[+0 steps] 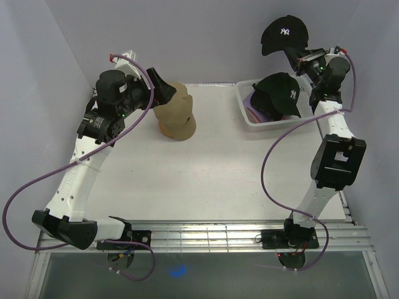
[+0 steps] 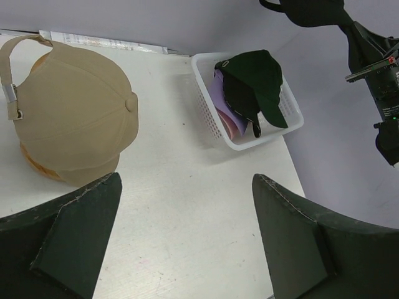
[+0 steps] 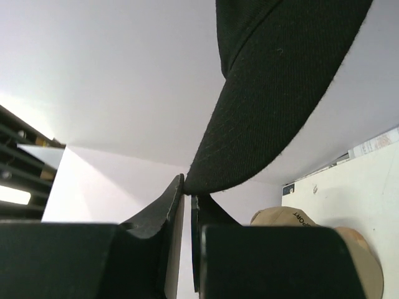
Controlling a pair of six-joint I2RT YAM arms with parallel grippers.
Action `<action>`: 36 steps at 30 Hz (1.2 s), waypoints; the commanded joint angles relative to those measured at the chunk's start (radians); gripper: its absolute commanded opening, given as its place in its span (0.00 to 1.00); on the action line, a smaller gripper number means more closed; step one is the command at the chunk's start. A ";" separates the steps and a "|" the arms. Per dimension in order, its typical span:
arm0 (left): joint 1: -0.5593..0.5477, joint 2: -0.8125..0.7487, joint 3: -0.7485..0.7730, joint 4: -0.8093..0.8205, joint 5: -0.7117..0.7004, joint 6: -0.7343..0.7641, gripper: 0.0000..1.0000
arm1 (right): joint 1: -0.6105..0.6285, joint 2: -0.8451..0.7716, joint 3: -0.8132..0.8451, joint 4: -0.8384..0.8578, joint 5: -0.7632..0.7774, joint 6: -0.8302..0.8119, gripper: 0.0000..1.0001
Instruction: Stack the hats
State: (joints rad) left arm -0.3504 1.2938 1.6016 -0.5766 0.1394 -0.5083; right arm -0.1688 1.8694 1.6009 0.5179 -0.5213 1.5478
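1. Right now my right claw (image 3: pixel 187 190) is clenched on the brim edge of a black NY cap (image 1: pixel 283 34), which hangs in the air beyond its tips.
2. Near that claw and lower down, a dark green cap (image 2: pixel 259 78) lies on a lavender cap (image 2: pixel 219 93) in the white mesh basket (image 2: pixel 209 115).
3. My left claw (image 2: pixel 186 180) is released, fingers wide apart, grasping nothing.
4. Ahead and to its left, a tan cap (image 2: pixel 75 112) sits on an orange-tan cap (image 2: pixel 37 165) on the tabletop (image 2: pixel 181 156).

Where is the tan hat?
In the top view, the tan hat sits on an orange-tan hat, left of the white basket, beside the left hand.
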 commanded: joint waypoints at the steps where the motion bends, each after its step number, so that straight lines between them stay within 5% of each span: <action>1: -0.001 -0.045 0.003 -0.008 -0.004 0.016 0.96 | 0.000 0.017 0.040 0.194 -0.068 -0.063 0.08; 9: -0.001 -0.034 0.046 -0.015 0.005 0.025 0.95 | 0.052 -0.006 0.045 0.292 -0.124 -0.081 0.08; 23: -0.001 -0.005 0.173 -0.045 0.034 -0.012 0.95 | 0.524 0.120 0.168 0.467 -0.085 -0.058 0.08; 36: -0.001 -0.004 0.189 -0.066 0.012 -0.009 0.95 | 0.643 0.111 -0.219 0.888 -0.092 0.026 0.08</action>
State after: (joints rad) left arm -0.3500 1.2980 1.7721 -0.6292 0.1658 -0.5167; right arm 0.4774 1.9987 1.4086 1.1465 -0.6212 1.5326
